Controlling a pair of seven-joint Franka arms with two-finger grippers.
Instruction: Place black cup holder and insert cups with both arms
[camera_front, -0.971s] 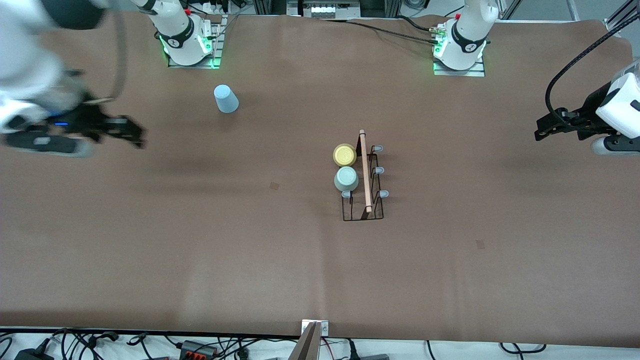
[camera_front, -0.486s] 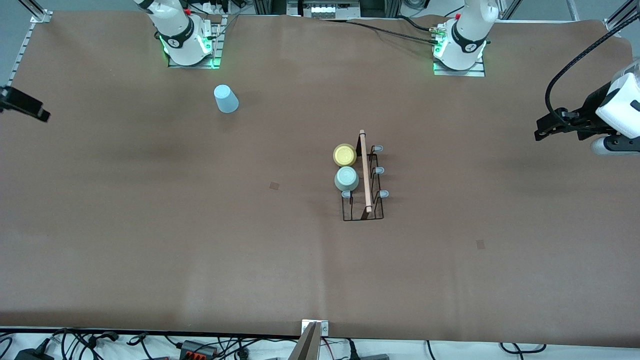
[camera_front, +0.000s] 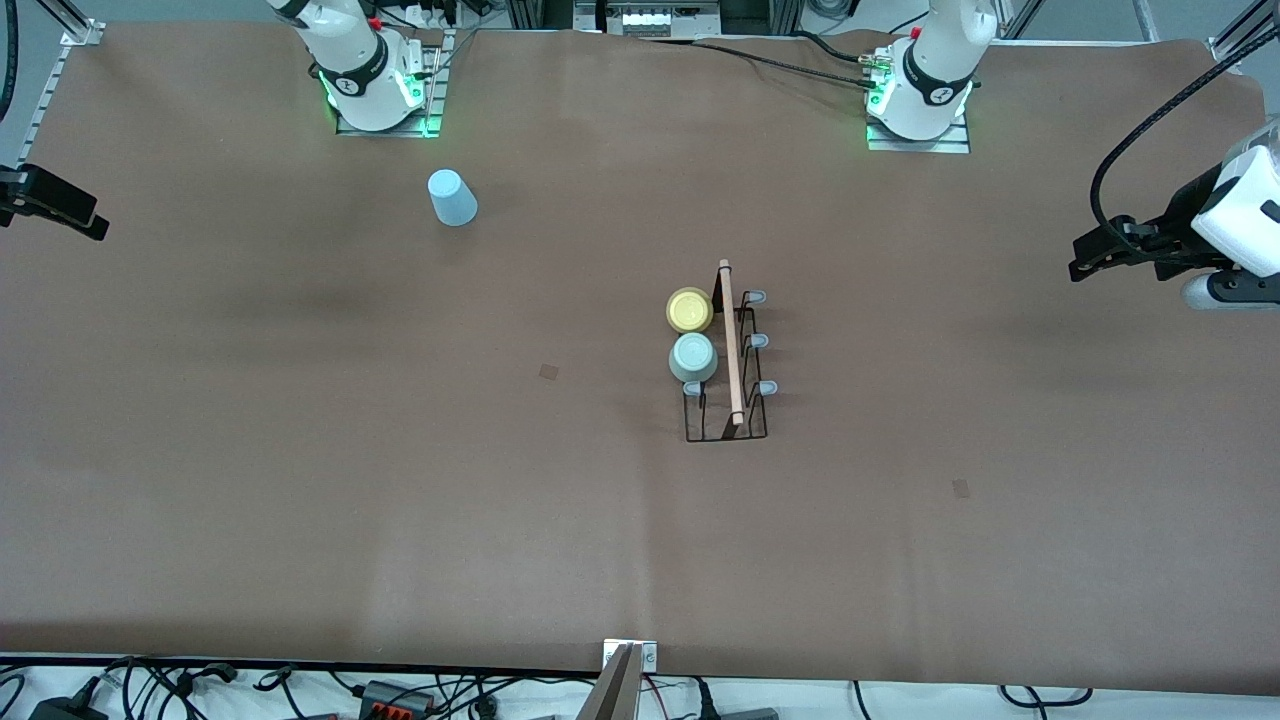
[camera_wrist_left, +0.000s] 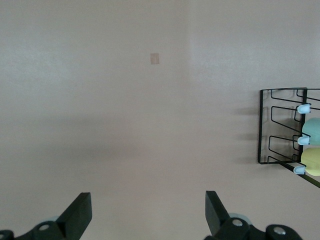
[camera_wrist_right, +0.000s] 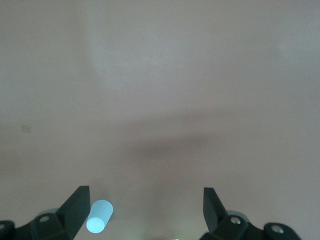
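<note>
The black cup holder (camera_front: 728, 412) stands mid-table with its wooden rod handle (camera_front: 730, 340) on top. The yellow cup (camera_front: 689, 310) and the pale green cup (camera_front: 692, 357) sit upside down on its pegs, on the side toward the right arm's end. The holder also shows in the left wrist view (camera_wrist_left: 280, 125). The light blue cup (camera_front: 452, 197) stands upside down near the right arm's base and shows in the right wrist view (camera_wrist_right: 99, 216). My left gripper (camera_front: 1080, 262) is open and empty high over the left arm's end. My right gripper (camera_front: 85, 222) is open and empty at the other end.
The brown table cover (camera_front: 400, 450) carries two small tape marks (camera_front: 548, 371), one at mid-table and one (camera_front: 960, 488) nearer the front camera. Cables and a clamp (camera_front: 625, 680) lie along the edge nearest the front camera. The arm bases (camera_front: 375, 95) stand along the top edge.
My right arm swung away from over the table out to its end, so only its gripper tip stays in view. The left arm, cups and holder have not moved.
</note>
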